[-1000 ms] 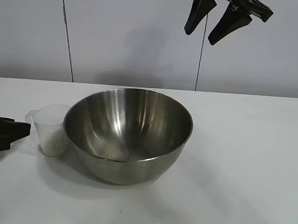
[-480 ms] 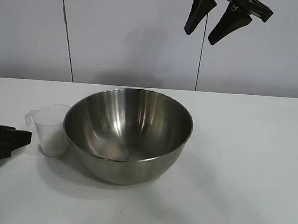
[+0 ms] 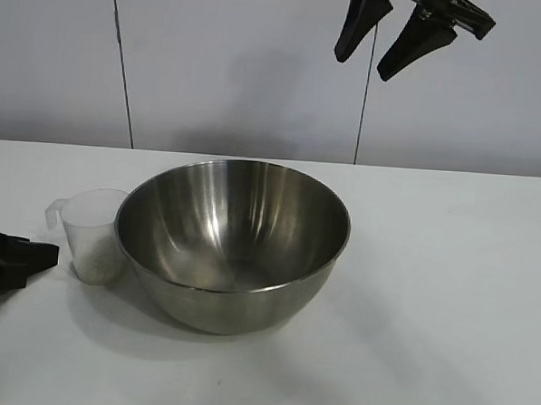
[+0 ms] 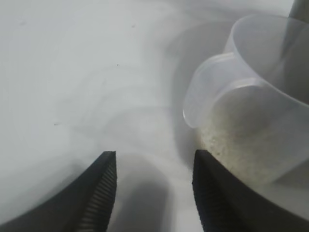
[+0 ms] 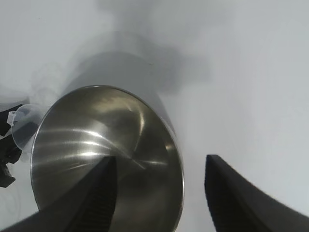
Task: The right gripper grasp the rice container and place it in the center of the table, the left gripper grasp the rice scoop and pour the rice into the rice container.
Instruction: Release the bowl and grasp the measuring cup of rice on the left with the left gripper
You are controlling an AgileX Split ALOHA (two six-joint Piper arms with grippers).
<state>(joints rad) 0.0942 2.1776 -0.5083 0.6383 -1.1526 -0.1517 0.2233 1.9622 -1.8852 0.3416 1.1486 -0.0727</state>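
The rice container [image 3: 237, 232], a wide shiny steel bowl, stands on the white table [image 3: 447, 302] near its middle. Touching its left side is the rice scoop [image 3: 92, 234], a small clear cup standing upright with rice [image 4: 231, 140] in its lower part. My left gripper [image 3: 50, 256] is low over the table just left of the scoop, open and empty. In the left wrist view the scoop [image 4: 256, 111] sits beyond one finger, outside the left gripper [image 4: 154, 162]. My right gripper [image 3: 361, 67] hangs open high above the bowl's back right, with the bowl [image 5: 101, 150] below it.
A pale panelled wall [image 3: 241, 65] runs behind the table's far edge. Bare tabletop lies to the right of the bowl and in front of it. In the right wrist view the scoop [image 5: 24, 125] and the left gripper [image 5: 7, 145] show past the bowl.
My left gripper has dropped a little closer to the tabletop beside the scoop. The right gripper, bowl and scoop have not moved.
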